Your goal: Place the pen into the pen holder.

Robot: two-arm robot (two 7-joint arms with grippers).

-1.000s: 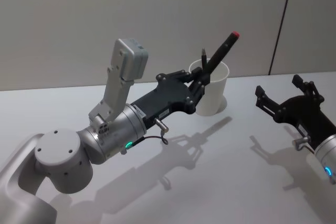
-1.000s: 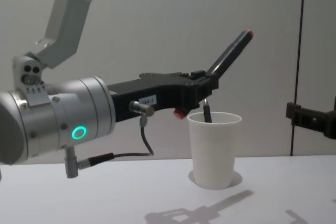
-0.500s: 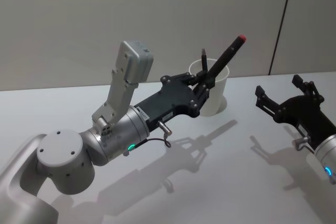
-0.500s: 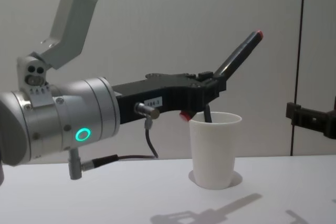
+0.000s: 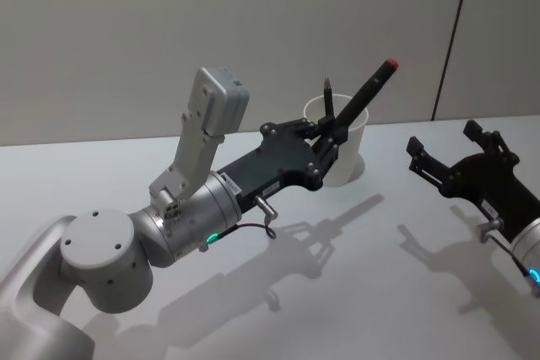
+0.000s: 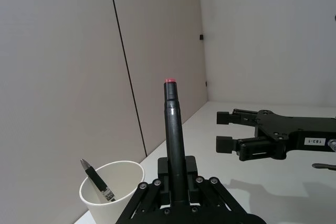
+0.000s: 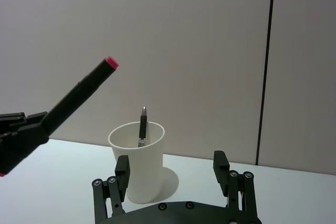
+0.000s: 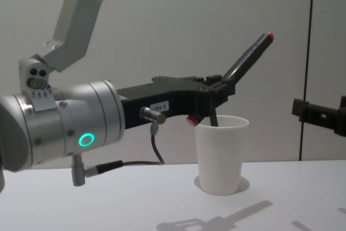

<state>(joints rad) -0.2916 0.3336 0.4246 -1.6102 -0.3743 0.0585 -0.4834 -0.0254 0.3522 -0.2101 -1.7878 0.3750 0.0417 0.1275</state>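
Pen held at the pen holder, release not yet made

The black, red-tipped pen is clamped low on its barrel by the left end effector, tilted w/ the red end up & toward the robot's right. The end effector is seen just above the near-left rim of the pen holder, a white paper cup standing on the surface. The pen's lower tip is hidden, so it cannot be told whether it is inside the rim. Step judged: positioning before the drop. Next move prob. calls for the pen to be held still by the left end effector while the right one is raised. A second pen is leaned inside toward the cup's left; the right half looks free. The right end effector is moving slowly, well apart to the right, jaws wide, so room is ample; rim knocks are to be avoided, as the cup is prob. light
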